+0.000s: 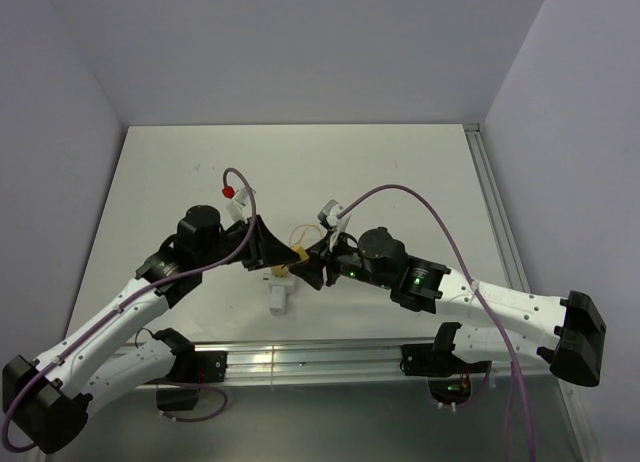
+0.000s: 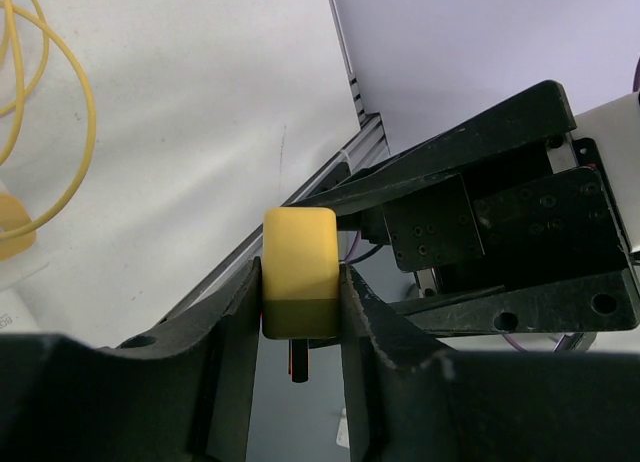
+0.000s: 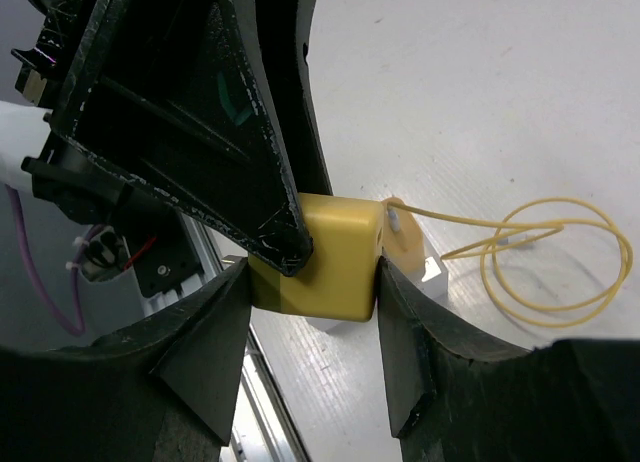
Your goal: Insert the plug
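Clamping the plug (image 2: pixel 298 257) mid-air over the table (image 1: pixel 400 182) centre, left gripper (image 2: pixel 298 287) pinches its flat sides while right gripper opens; it looks light, stiff, slick: hold the flats squarely.

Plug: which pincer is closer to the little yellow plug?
Neither, it's a tie. The left pincer squeezes the plug, and the right pincer is opening around it, coming from the other side.

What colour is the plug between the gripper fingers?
Yellow, the plug darkening to an olive band at one end; clearest in the left wrist view.
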You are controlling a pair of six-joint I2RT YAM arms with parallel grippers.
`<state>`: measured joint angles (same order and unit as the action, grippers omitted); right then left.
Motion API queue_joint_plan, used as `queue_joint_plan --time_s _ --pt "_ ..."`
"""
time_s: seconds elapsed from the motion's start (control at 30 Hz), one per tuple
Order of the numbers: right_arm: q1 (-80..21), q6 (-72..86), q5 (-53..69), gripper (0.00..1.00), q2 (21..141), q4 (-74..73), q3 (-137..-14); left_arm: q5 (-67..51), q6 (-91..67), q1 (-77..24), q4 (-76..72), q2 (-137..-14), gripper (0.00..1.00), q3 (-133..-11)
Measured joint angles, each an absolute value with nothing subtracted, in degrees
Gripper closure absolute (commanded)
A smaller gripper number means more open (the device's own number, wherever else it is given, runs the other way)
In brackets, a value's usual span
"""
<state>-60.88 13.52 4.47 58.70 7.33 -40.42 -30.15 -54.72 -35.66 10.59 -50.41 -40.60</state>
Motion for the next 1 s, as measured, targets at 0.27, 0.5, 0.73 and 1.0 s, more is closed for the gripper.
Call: queue_joint_plan --time_s 0.27,0.5,0.73,1.0 --pt "-61.43 17.82 3.81 0.43 54.65 1.8 -40.77 -32.8 -54.83 -36.51 9.54 -50.76 1.0 -40.6" --pt "-61.19 23.35 6.22 0.34 42.78 -2.68 -39.88 -35.29 -51.81 -36.27 7.53 -48.73 1.0 -40.51" --pt "-60.2 25.96 9.63 0.34 39.88 -5.8 -40.23 -37.54 -49.93 -36.18 6.2 -46.7 1.0 -40.51" --pt "-56.82 27.09 20.8 0.38 44.62 -5.15 -40.23 -44.4 -49.25 -36.23 1.08 -42.44 1.0 -40.51"
